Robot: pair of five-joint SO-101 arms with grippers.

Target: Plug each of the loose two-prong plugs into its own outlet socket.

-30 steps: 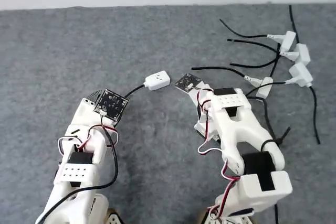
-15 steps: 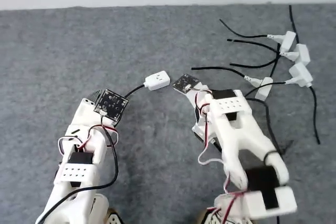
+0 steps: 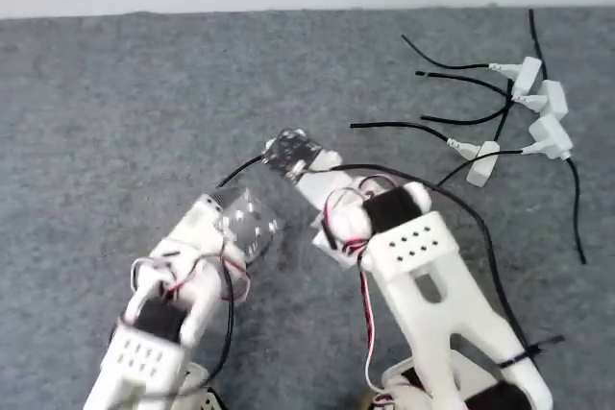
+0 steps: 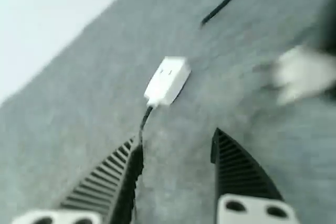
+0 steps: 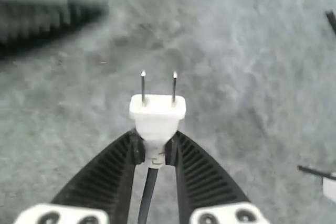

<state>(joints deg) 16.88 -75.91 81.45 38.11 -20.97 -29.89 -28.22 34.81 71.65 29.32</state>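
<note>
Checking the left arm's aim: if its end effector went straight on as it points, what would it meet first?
Probably the white outlet socket, lying ahead of the open left end effector, near its line; its black cord trails back toward one finger. Depth is unclear.

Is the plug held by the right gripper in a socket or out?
Out. The plug shows both prongs bare, clamped in the right gripper.

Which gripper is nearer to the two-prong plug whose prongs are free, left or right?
Right. The right gripper is shut on the two-prong plug, at its cord end. The left gripper is apart from it, open, facing the outlet socket.
</note>
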